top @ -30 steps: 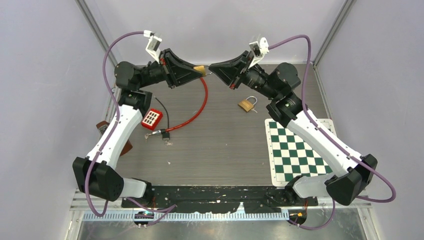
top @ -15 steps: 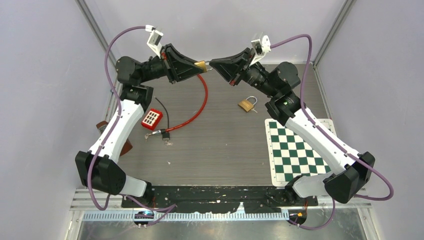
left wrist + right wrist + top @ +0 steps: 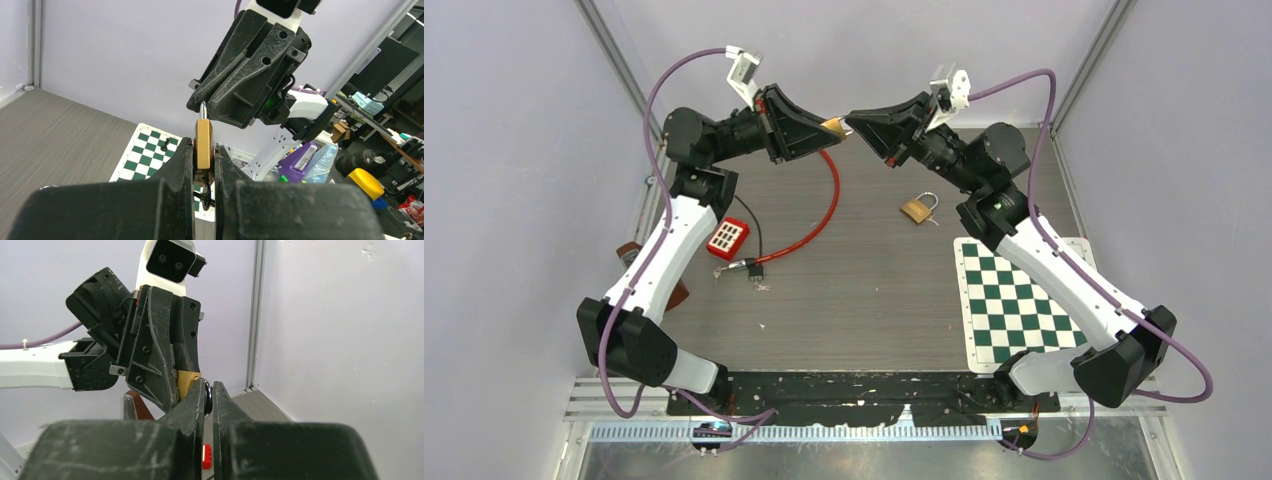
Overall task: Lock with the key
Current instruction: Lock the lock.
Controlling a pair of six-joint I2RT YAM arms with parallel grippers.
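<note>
Two arms raised, tips meeting at 12 o'clock over the far edge of the desk [image 3: 864, 290]. Left pincer [image 3: 829, 127] is clamped on a brass padlock [image 3: 203, 145]. Right pincer [image 3: 852, 122] is closed on the padlock's silver shackle. Desk is dark grey wood-grain. Red cable [image 3: 819, 215] curves from under the left pincer down towards 9 o'clock, ending near a red box [image 3: 728, 237] with white buttons. Spare padlock [image 3: 916, 210] lies at 1 o'clock, chess mat [image 3: 1016, 305] at 4 o'clock. Plain pale walls [image 3: 854, 50], metal posts [image 3: 609, 50] in the far corners.
</note>
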